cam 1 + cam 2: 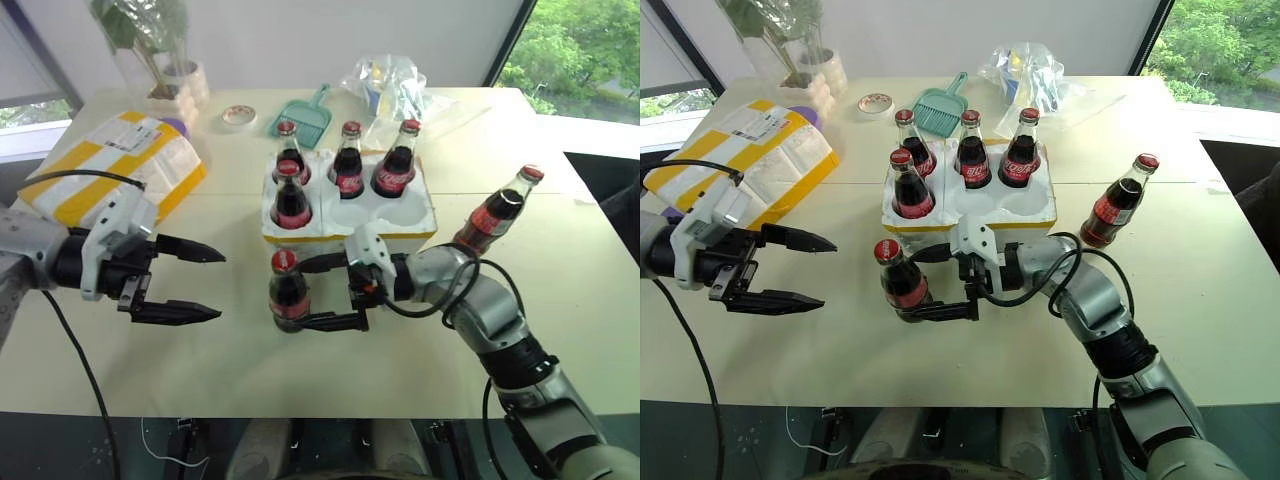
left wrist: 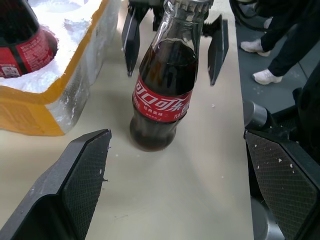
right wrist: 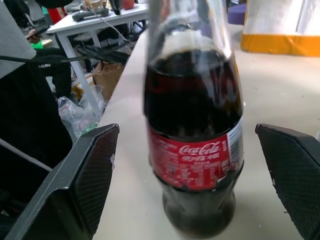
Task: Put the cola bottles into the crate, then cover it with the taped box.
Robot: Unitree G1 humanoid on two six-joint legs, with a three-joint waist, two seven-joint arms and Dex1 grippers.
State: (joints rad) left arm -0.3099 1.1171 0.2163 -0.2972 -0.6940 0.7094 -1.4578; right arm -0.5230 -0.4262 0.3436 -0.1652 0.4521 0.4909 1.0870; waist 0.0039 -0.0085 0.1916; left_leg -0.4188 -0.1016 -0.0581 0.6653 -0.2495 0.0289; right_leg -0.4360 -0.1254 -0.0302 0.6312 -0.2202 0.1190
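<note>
Crate (image 1: 420, 215) sat mid-table with four cola bottles (image 1: 349, 160) standing in its wells; the two wells nearest the robot on its right side were vacant. Fifth bottle (image 1: 288, 292) stood upright on the table just in front of the crate. Right gripper (image 1: 318, 292) was open, its fingers (image 3: 85, 175) either side of that bottle and not touching the glass. Sixth bottle (image 1: 497, 211) stood on the table to the right of the crate, apart from it. Left gripper (image 1: 205, 285) was open and empty, to the left of the fifth bottle, pointing toward it. Taped box (image 1: 120, 165) lay at the far left of the table, well apart from the crate.
</note>
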